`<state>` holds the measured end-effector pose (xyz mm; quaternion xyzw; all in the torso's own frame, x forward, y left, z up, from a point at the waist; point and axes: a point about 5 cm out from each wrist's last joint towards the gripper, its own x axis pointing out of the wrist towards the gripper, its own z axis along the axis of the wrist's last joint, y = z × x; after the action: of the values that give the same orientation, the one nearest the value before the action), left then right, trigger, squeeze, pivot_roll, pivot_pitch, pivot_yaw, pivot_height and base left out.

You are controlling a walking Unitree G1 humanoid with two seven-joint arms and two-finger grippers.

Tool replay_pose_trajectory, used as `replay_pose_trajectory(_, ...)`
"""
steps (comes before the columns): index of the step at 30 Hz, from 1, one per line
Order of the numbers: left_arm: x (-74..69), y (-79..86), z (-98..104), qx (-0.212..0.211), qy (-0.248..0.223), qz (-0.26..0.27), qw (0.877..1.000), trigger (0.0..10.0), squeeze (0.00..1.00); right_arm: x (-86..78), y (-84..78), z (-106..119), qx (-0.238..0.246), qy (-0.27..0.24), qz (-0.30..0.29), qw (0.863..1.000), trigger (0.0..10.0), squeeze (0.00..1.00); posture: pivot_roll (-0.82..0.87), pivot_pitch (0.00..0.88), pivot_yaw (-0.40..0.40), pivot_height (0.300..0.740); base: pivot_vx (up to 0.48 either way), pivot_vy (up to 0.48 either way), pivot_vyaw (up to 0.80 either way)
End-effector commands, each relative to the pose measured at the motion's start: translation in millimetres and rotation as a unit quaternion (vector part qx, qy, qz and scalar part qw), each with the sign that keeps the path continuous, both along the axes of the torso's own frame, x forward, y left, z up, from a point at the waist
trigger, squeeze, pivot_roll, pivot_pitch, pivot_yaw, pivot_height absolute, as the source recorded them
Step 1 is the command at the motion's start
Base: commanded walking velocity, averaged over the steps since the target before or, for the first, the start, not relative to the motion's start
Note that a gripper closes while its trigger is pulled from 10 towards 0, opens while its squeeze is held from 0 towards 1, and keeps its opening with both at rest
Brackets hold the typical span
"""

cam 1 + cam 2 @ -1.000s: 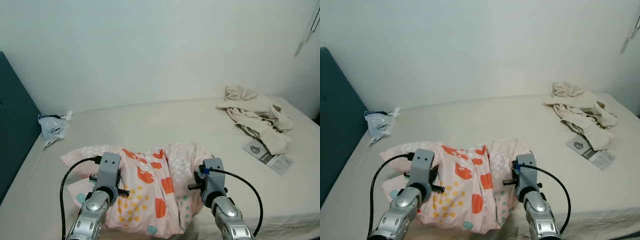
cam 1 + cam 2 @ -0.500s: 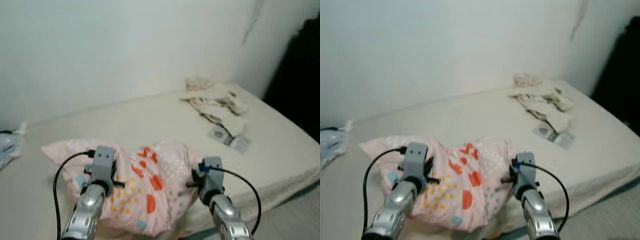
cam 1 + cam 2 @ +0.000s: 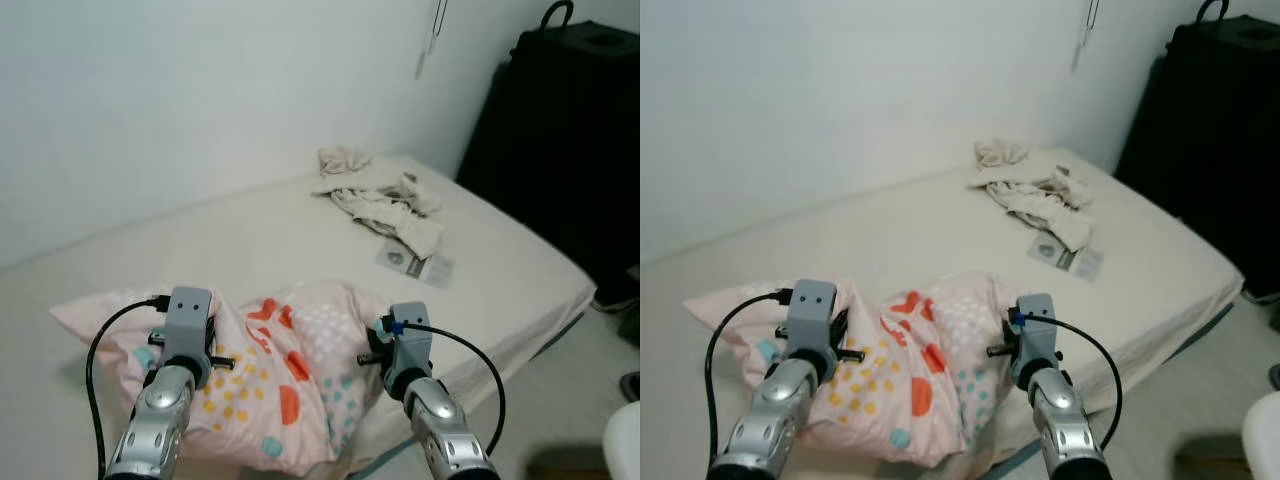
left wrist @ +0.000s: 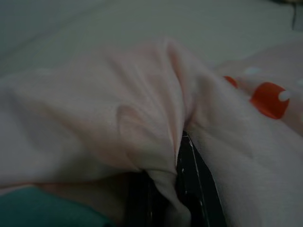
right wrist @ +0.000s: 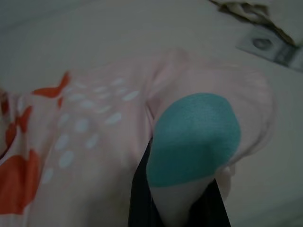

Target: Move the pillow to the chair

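Pink fabric is pinched between the fingers of both the left gripper (image 4: 163, 208) and right gripper (image 5: 177, 208), apparently firmly. The pillow (image 3: 285, 375) is held at the bed (image 3: 500, 270) edge. Both clamps should be kept even while it is carried toward the chair.

Surface: bed (image 3: 250, 240), pale cream sheet, running along the white wall, far corner beside a black cabinet (image 3: 560, 130).
Near edge: pink pillow (image 3: 290, 380) with orange, yellow and teal spots, held above the sheet.
Far end: crumpled beige clothes (image 3: 375, 195).
Just beside clothes: flat printed packet (image 3: 413, 263), touching their near edge.
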<state>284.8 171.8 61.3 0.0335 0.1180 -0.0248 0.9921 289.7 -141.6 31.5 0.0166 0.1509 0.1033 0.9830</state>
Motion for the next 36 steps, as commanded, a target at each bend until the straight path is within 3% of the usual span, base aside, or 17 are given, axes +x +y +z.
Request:
replay_pose_trajectory(1, 4.0, -10.8, 4.2, -0.008, -0.006, -0.020, 1.000, 10.0, 0.00, -0.5, -0.9, 1.2, -0.001, -0.004, 0.003, 1.000, 10.0, 0.00, 0.03, 0.066, 0.031, 0.740, 0.000, 0.000, -0.80)
replay_pose_trajectory(19, 1.6, -9.6, 3.4, -0.006, -0.002, -0.016, 1.000, 10.0, 0.00, -2.7, 2.6, -2.4, -0.006, 0.006, 0.011, 1.000, 10.0, 0.00, 0.03, 0.074, 0.026, 0.740, 0.000, 0.000, -0.76)
replay_pose_trajectory(33, 3.0, -10.4, 4.1, 0.001, -0.002, -0.022, 1.000, 10.0, 0.00, -3.5, 4.8, -3.7, -0.005, 0.006, 0.016, 1.000, 10.0, 0.00, 0.03, 0.055, 0.029, 0.740, 0.000, 0.000, 0.00)
replay_pose_trajectory(36, 3.6, -11.1, 4.2, 0.001, -0.003, -0.024, 1.000, 10.0, 0.00, -3.8, 4.8, -3.7, -0.002, 0.006, 0.015, 1.000, 10.0, 0.00, 0.03, 0.053, 0.030, 0.740, 0.000, 0.000, -0.80)
